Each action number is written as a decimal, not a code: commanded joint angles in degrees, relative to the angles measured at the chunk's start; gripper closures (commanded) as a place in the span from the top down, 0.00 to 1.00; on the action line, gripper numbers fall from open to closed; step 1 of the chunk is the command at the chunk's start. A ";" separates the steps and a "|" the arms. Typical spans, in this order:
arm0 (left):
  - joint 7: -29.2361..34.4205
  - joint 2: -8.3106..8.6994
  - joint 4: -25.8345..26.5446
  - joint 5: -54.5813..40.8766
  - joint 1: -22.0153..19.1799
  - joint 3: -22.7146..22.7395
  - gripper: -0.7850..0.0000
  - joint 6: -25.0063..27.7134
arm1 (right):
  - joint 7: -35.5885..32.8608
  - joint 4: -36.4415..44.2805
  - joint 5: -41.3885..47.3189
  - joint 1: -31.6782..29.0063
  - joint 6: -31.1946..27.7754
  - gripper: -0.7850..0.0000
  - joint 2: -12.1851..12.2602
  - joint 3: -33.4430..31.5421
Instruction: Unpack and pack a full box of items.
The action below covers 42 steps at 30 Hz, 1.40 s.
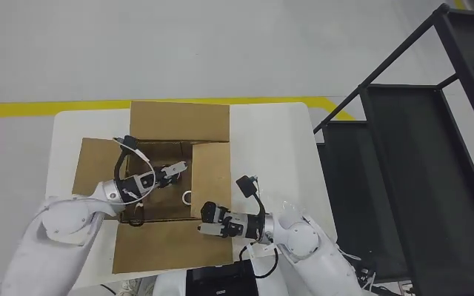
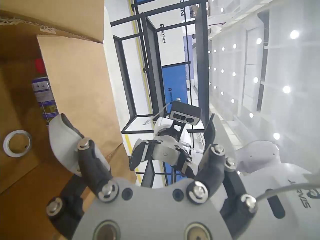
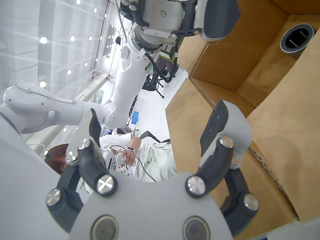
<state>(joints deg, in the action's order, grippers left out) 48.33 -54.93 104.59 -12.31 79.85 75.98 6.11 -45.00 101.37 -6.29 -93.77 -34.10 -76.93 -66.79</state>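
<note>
My left pincer (image 1: 176, 172) and right pincer (image 1: 201, 220) hang apart and empty at the open box (image 1: 178, 122). Tape roll (image 2: 17, 143) and can (image 2: 43, 96) lie inside, so unpacking looks unfinished, repacking all ahead.

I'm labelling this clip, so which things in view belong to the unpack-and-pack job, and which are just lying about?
Job: open brown cardboard box; white tape roll, red-capped purple-labelled can and dark-topped round container inside it; open left gripper; open right gripper.
Just lying about: white table; black metal rack; yellow floor line.
</note>
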 commanded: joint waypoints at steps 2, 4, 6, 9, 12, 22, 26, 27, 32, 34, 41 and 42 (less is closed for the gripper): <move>-2.73 -0.64 -3.49 2.98 -2.72 -3.64 1.00 1.19 | 0.17 -0.50 0.23 -0.24 -0.75 1.00 0.34 0.00; -3.71 -1.00 -5.83 3.28 -4.16 -5.04 1.00 2.02 | 0.39 -0.50 0.31 -0.46 -1.04 1.00 0.57 -0.06; -4.79 -1.31 -7.74 4.16 -5.27 -6.15 1.00 3.28 | 0.60 -0.51 0.49 -0.69 -1.11 1.00 0.80 -0.16; -5.80 -1.75 -10.25 5.60 -6.67 -7.92 1.00 4.88 | 0.86 -0.36 0.66 -0.78 -1.15 1.00 1.10 -0.16; -6.16 -2.18 -12.59 7.13 -8.08 -9.75 1.00 6.57 | 1.06 -0.10 0.73 -0.63 -1.10 1.00 1.38 0.00; -3.85 -3.69 -18.36 2.93 -12.09 -14.02 1.00 7.97 | 2.03 0.59 0.41 -0.26 -0.03 1.00 2.17 0.96; -0.71 -4.06 -19.21 -0.06 -13.25 -14.93 1.00 8.01 | 2.98 2.25 -0.70 -1.29 0.67 1.00 2.56 1.05; -0.26 -4.16 -19.31 -0.93 -13.44 -15.07 1.00 8.01 | 3.17 2.89 -1.08 -1.73 0.90 1.00 2.68 1.01; 1.41 -4.27 -18.08 -4.25 -13.30 -14.51 1.00 9.39 | 5.41 6.99 -3.49 -5.69 0.97 1.00 3.46 -0.55; 2.21 -4.16 -16.75 -5.31 -12.68 -13.86 1.00 10.25 | 6.59 8.96 -4.76 -7.91 0.82 1.00 3.82 -1.53; 5.93 -3.80 -11.41 -9.27 -10.45 -12.35 1.00 10.45 | 11.55 15.31 -8.98 -16.32 0.26 1.00 4.95 -4.90; 6.29 -3.80 -10.66 -9.61 -10.27 -12.35 1.00 10.47 | 11.93 15.99 -9.32 -17.25 0.11 1.00 5.10 -5.23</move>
<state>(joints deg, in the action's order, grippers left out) 54.26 -58.73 93.04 -21.53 69.35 63.63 16.55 -33.44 116.65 -15.26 -109.94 -33.81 -71.99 -71.68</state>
